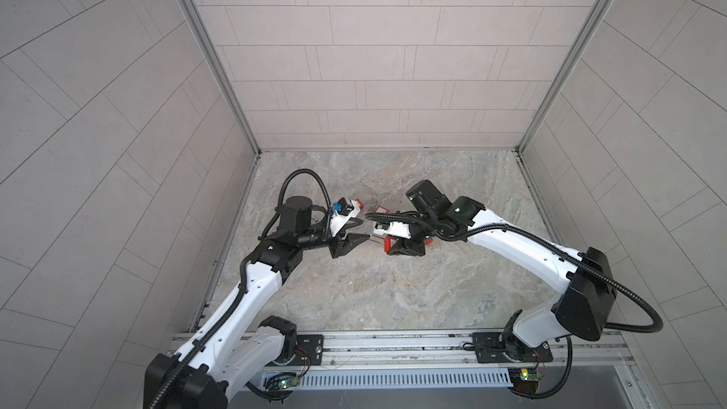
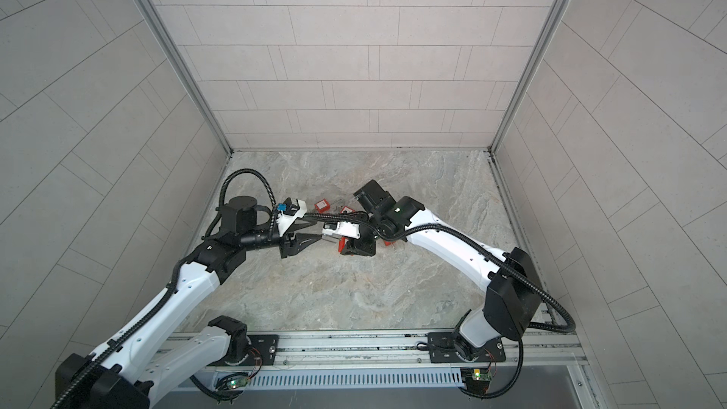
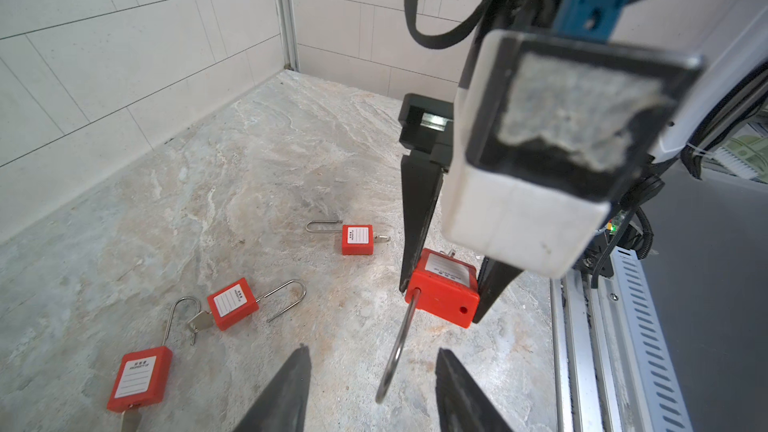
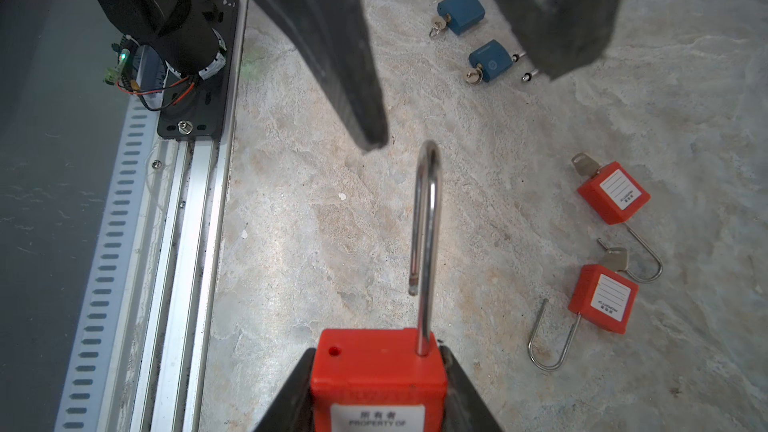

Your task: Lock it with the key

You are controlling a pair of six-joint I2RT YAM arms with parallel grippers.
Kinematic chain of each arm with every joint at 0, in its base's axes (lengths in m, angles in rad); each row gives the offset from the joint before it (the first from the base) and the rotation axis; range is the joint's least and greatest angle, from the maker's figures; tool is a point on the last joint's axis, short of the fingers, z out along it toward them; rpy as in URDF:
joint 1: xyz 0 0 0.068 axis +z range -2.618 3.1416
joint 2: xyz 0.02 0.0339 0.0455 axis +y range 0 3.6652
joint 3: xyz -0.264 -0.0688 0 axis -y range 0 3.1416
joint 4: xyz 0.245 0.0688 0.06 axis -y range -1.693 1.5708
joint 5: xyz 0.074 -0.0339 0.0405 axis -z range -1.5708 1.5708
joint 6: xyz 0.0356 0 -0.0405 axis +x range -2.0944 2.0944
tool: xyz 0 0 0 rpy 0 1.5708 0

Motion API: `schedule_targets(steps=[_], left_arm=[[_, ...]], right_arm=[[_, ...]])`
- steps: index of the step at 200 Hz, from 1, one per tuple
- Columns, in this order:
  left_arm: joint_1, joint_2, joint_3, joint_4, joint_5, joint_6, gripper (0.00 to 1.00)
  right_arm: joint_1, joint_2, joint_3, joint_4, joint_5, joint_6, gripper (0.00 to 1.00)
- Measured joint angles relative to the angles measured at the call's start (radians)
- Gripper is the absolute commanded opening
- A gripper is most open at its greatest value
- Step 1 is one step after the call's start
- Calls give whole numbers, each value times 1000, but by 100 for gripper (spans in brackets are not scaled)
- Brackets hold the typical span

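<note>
Twin arms, same build: left arm (image 1: 259,281) and right arm (image 1: 523,245) have glossy white shells with chunky black joint housings. Ribbed black conduit (image 1: 303,171) loops along each. Left hand (image 3: 374,349) and right hand (image 4: 376,351) are black, with fingers (image 3: 286,392) tapering to a point. Black screwed-down base plates (image 1: 310,342), and a little circuit board (image 1: 281,383) by the left base showing a green LED and red wires.

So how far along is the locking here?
Done: right hand grips a red padlock off the table. In hand: left hand, open, straddles its shackle, whose free end is out of its hole. Left: closing and locking that shackle; three more red padlocks lie open.
</note>
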Motion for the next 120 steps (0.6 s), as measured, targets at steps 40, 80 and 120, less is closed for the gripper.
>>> schedule_targets(steps=[40, 80, 120], left_arm=[[-22, 32, 1, -12, 40, 34, 42], [-30, 43, 3, -60, 42, 80, 36], [-34, 50, 6, -75, 51, 98, 24]], right_arm=[[0, 0, 0, -19, -7, -31, 27], [0, 0, 0, -26, -6, -66, 27], [2, -13, 0, -25, -5, -80, 26]])
